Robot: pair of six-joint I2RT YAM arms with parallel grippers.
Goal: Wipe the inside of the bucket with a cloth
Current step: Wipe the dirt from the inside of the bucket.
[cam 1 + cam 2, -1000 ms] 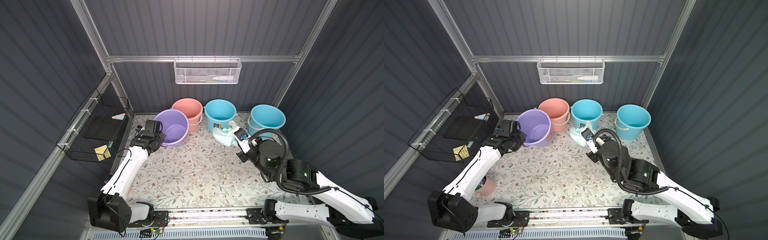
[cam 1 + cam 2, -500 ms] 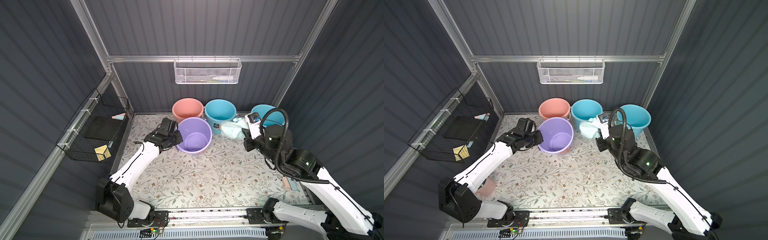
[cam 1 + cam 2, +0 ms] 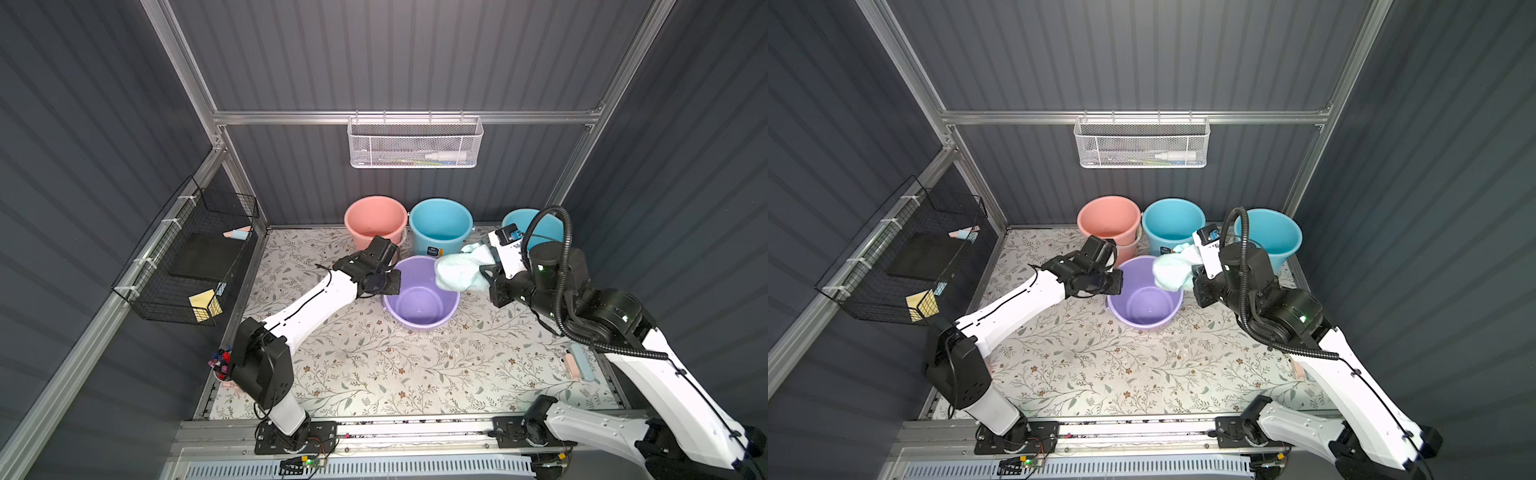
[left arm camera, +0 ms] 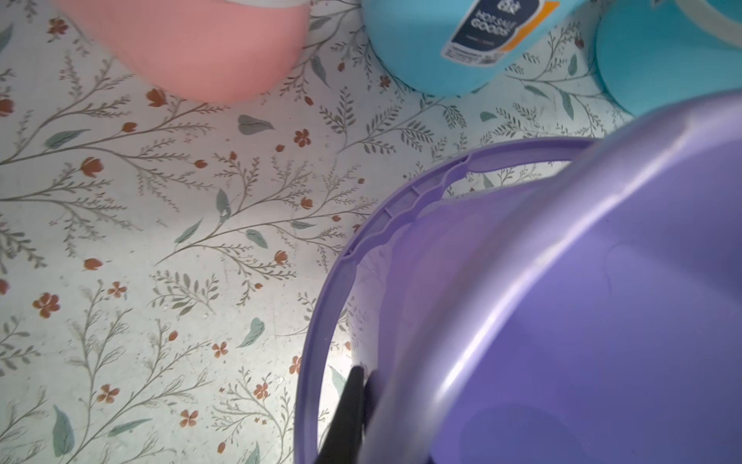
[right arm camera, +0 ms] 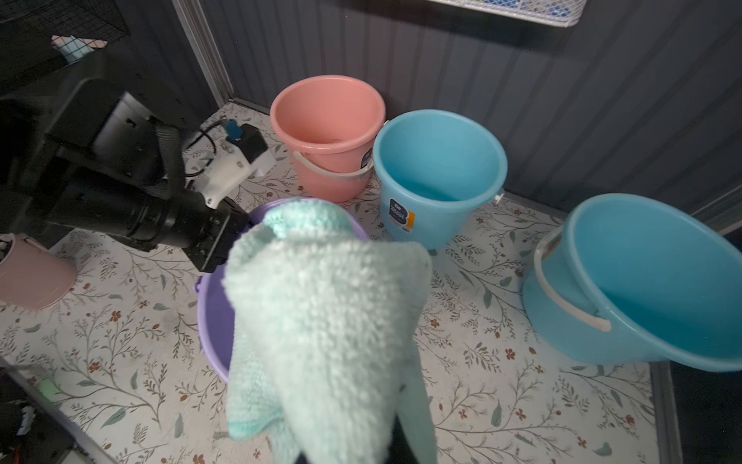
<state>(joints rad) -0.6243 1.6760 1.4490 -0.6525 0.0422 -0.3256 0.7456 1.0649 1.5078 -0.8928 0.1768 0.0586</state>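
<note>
Purple plastic, mouth up: the bucket [image 3: 419,305] is out on the mat [image 3: 374,374], in front of the pink bucket [image 3: 376,218] and the blue bucket [image 3: 440,226]. My left gripper [image 3: 390,283] is pinched shut on its rim, on the side nearest my left arm. The left wrist view shows a dark finger [image 4: 349,401] against the wall just under that rim. My right gripper [image 3: 486,272] is clamped on the cloth [image 3: 459,272], which bunches out ahead of the fingers and hides them in every view.

What the next move turns on: the cloth hangs above the bucket's far right rim, partly over the mouth and partly outside it. The opening lies below it and toward my left. The bucket's axis looks near upright, so I judge the way in to be downward with a small shift left to clear the rim. The right arm is the one to wipe; the left only steadies.

The blue bucket stands just behind the cloth and the other blue bucket [image 3: 1268,232] is beside my right wrist, so there is little room back or right. Open mat lies on the near side. The likely snag is the cloth catching the rim and shoving the bucket against my left grip.
</note>
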